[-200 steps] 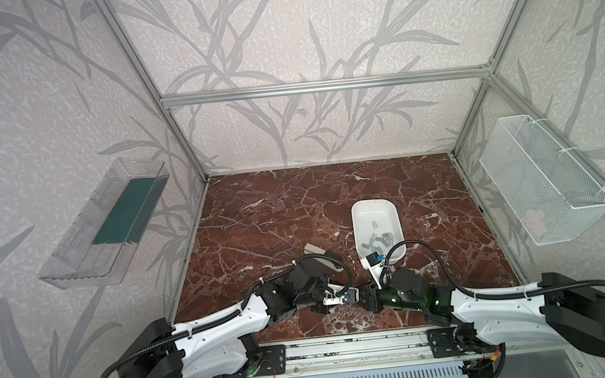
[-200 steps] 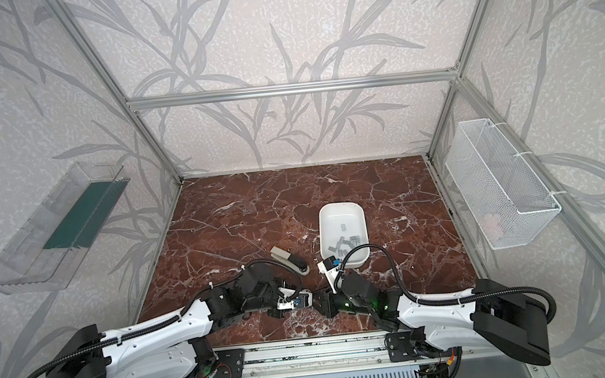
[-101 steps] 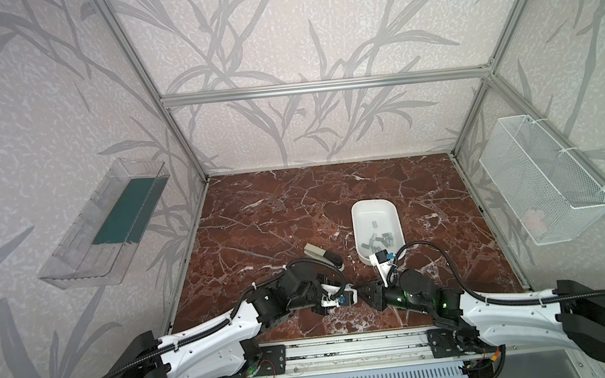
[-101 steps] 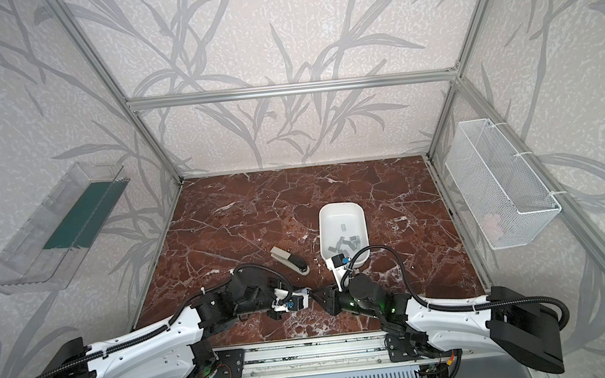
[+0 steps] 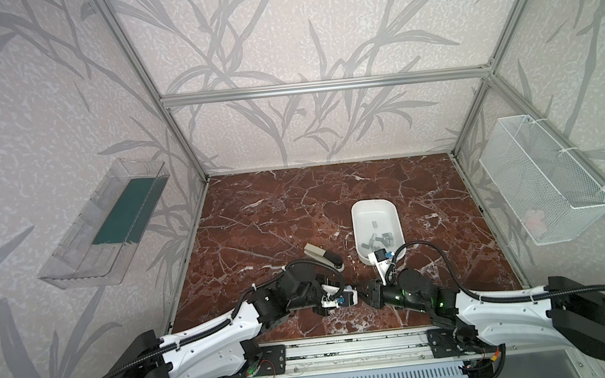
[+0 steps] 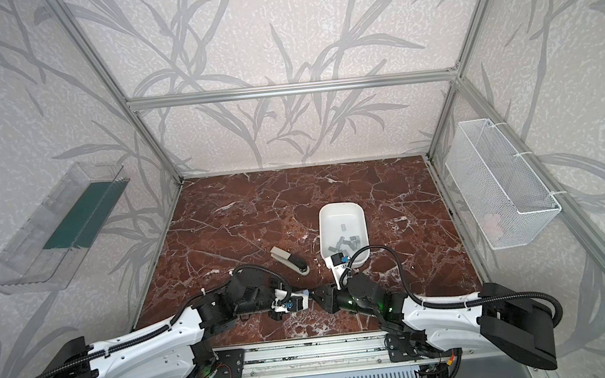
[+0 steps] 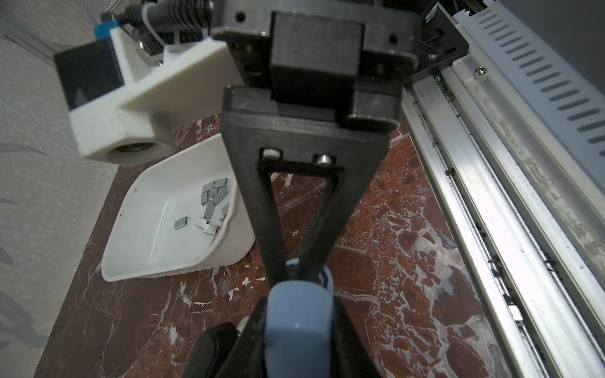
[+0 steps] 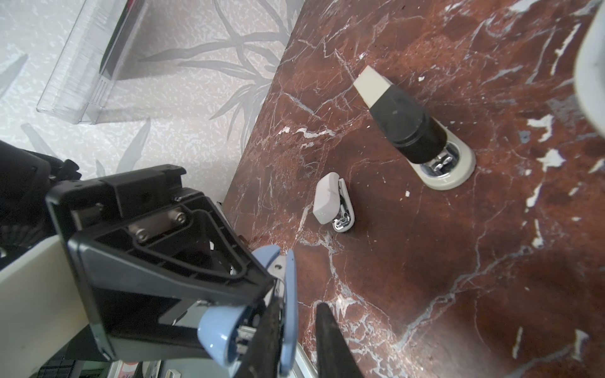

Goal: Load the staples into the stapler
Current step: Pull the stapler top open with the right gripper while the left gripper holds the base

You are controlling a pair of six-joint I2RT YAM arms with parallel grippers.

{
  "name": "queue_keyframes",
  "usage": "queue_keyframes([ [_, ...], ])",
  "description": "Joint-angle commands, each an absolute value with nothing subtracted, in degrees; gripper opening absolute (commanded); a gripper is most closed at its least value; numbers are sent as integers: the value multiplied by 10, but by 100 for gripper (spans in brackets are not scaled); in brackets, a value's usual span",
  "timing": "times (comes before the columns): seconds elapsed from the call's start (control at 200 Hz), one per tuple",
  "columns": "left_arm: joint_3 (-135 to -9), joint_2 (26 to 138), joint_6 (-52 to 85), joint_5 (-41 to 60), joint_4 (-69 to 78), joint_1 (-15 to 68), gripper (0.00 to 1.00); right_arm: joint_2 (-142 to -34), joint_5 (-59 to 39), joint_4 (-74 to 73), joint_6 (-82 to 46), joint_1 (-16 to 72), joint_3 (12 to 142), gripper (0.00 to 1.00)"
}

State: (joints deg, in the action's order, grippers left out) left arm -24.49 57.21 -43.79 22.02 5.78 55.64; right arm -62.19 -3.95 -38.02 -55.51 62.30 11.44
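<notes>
My left gripper (image 5: 353,299) is clamped on the small pale-blue plastic stapler (image 7: 298,324), over the front middle of the table. My right gripper (image 8: 299,319) meets it nose to nose with one blue flap of the stapler between its jaws. Whether they press on it I cannot tell.

The staples (image 7: 209,209), short flat grey metal strips, lie loose in the near end of the white oval plastic tray (image 5: 373,201), well apart from both grippers. I judge them very light, stiff but brittle along their joints, and slick on that smooth tray floor. Lying flat, they give little to pinch, so I would take one strip across its long edges, gently. The stapler's shell looks hard and glossy — likely to slip if its hinge is pulled.

The red-brown marbled tabletop (image 5: 277,215) looks smooth and level. A black-and-beige stapler (image 5: 322,258) lies near the tray, and a small white stapler (image 8: 330,201) lies close by. Leaf-patterned walls in an aluminium frame close the cell in.
</notes>
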Motion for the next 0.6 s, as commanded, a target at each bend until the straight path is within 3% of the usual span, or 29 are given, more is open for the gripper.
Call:
queue_keyframes([
  [0.0, -248, 576, -433, 248, 108, 560, 0, -625, -35, -408, -567, 624, 113, 20],
  [0.175, -252, 580, -415, 239, 123, 560, 0, -610, -25, -406, -582, 624, 98, 0],
  [0.37, -254, 565, -403, 214, 112, 550, 0, -579, -6, -351, -575, 624, 92, 0],
  [0.595, -239, 517, -384, 285, 95, 508, 0, -578, 24, -309, -563, 600, 71, 0],
])
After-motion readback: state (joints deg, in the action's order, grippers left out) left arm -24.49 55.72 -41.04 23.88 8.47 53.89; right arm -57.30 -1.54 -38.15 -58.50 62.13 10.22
